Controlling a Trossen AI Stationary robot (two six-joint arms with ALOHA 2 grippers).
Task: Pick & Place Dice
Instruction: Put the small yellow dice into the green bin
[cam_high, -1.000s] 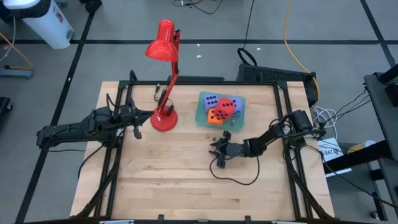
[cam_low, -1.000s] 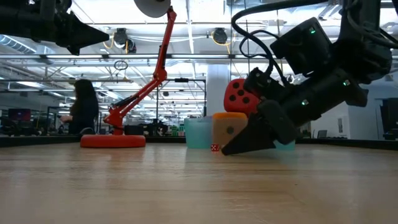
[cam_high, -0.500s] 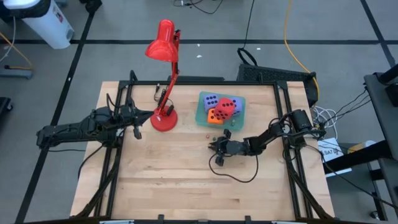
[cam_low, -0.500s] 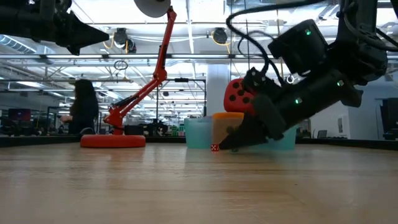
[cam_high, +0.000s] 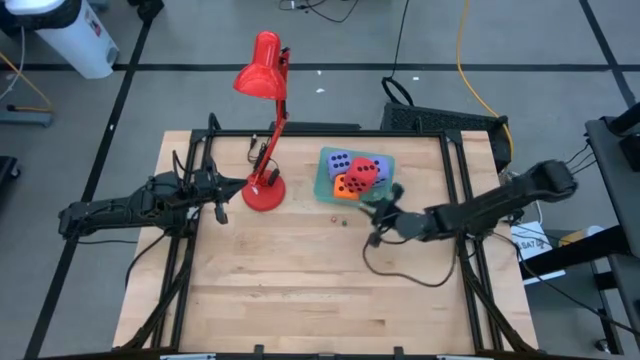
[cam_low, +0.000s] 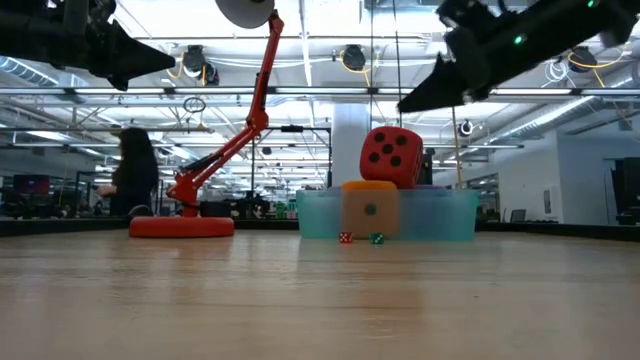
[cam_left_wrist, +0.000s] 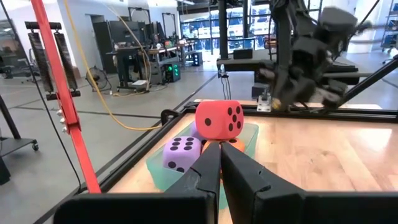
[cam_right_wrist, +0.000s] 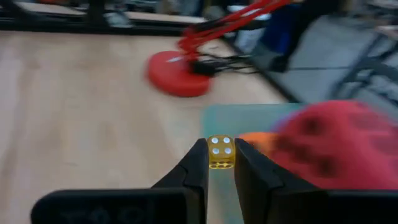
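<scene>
A small yellow die (cam_right_wrist: 220, 152) with white pips sits between the fingertips of my right gripper (cam_right_wrist: 220, 157), which is shut on it. That gripper (cam_high: 381, 199) hangs high over the table beside the near right corner of a teal tray (cam_high: 388, 163). The tray holds a big red die (cam_high: 364, 173), an orange one (cam_high: 346, 186) and two purple ones (cam_high: 338, 162); the red one rests on top of the others. My left gripper (cam_left_wrist: 219, 163) is shut and empty, waiting by the lamp base (cam_high: 264, 191). My right gripper pinches the small yellow die by two opposite faces (cam_right_wrist: 212, 155) between the free ends of its two fingers. The fingers come from the table's right side, slanting a little downward. The die is lifted clear of the table, a four-pip face toward the wrist camera.
A red desk lamp (cam_high: 262, 70) stands at the far left of the board. A tiny red die (cam_low: 345, 238) and a tiny green die (cam_low: 377, 238) lie on the table in front of the tray. A dark cable (cam_high: 400, 272) loops across the board under my right arm.
My right gripper, first open low on the table, shut on the small die there. It then rose steeply and swung toward the tray and the right edge, carrying the die clear of the table. The tiny green die now shows where the gripper stood.
</scene>
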